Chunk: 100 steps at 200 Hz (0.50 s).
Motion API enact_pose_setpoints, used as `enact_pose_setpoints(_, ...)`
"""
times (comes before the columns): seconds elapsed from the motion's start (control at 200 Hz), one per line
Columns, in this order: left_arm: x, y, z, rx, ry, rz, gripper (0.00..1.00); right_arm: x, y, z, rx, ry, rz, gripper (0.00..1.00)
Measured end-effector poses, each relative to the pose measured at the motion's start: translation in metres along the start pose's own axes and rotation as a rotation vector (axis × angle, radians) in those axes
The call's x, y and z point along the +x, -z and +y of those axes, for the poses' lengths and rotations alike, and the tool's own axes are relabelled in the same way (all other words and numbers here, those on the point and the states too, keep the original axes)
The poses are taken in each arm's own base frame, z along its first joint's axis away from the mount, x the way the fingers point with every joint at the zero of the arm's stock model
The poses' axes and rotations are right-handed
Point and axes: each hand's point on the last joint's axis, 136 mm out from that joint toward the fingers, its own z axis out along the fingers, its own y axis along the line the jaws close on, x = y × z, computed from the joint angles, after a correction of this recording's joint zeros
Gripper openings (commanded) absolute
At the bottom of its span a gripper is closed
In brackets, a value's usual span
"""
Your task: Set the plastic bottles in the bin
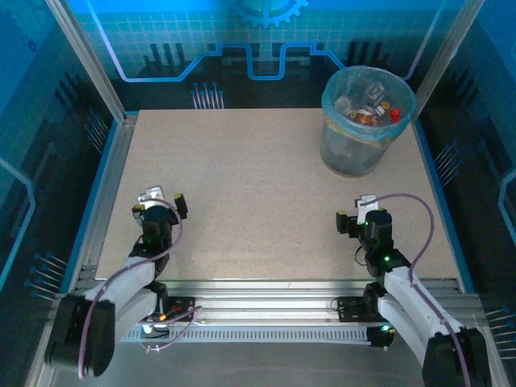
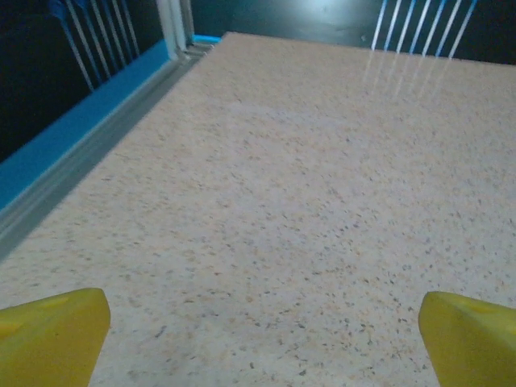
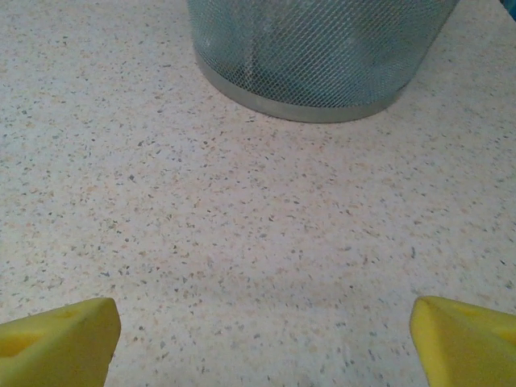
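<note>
Now, with the plastic bottles [image 1: 367, 109] inside the bin [image 1: 351, 155], the left end effector [image 1: 164, 198] and the right end effector [image 1: 355, 211], both apart and empty, should park gently.

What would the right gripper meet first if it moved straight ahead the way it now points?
Probably the bin: its mesh wall stands straight ahead of the open right gripper, with bare table between. Depth is hard to judge.

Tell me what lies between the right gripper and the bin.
Only bare tabletop separates the right gripper from the bin, per the right wrist view.
</note>
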Motion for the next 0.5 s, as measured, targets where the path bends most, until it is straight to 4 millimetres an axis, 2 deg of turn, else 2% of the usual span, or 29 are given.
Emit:
enact_pose_setpoints(0.155, 0.014, -0.020, -0.020, 0.113, -0.025, 0.062, 0.99, -0.008, -0.013, 0.010, -0.045, 0.035, -0.034, 0.95)
enact_pose_setpoints(0.33, -0.001, -0.038, -0.054, 0.263, -0.044, 0.044, 0.99, -0.018, -0.024, 0.021, -0.098, 0.084, -0.076, 0.95)
enact_pose_setpoints(0.5, -0.014, -0.046, -0.071, 0.338, -0.066, -0.004, 0.99, -0.029, -0.036, 0.032, -0.151, 0.132, -0.100, 0.95)
